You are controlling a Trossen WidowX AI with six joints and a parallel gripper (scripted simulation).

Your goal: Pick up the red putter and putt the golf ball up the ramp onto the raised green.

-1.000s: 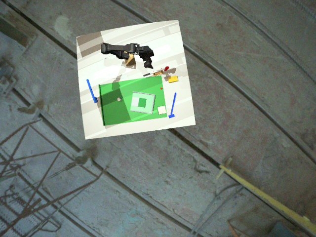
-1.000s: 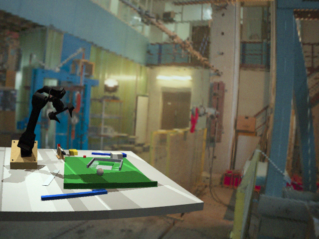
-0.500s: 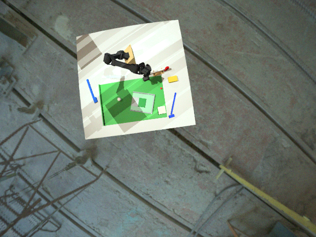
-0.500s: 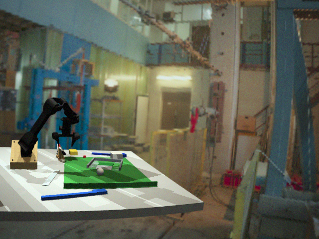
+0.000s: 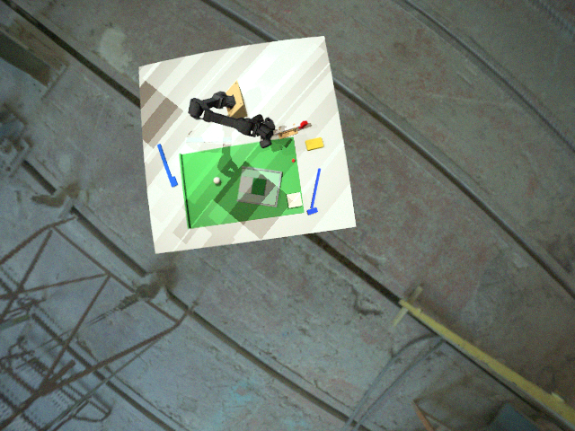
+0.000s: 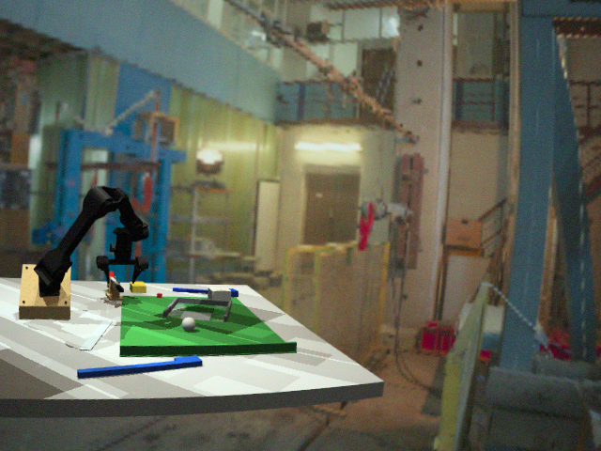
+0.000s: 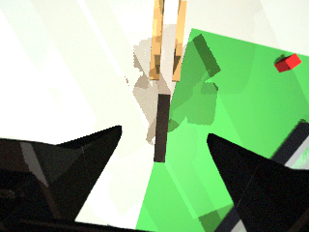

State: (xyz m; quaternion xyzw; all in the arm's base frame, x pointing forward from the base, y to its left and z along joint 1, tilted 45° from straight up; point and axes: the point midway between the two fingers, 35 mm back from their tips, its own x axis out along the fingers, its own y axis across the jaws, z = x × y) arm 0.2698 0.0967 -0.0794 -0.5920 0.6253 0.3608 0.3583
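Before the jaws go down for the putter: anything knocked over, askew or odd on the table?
Nothing stands out. The putter lies on its wooden stand beside the mat, its dark grip between the open jaws. The ball sits on the mat, short of the ramp.
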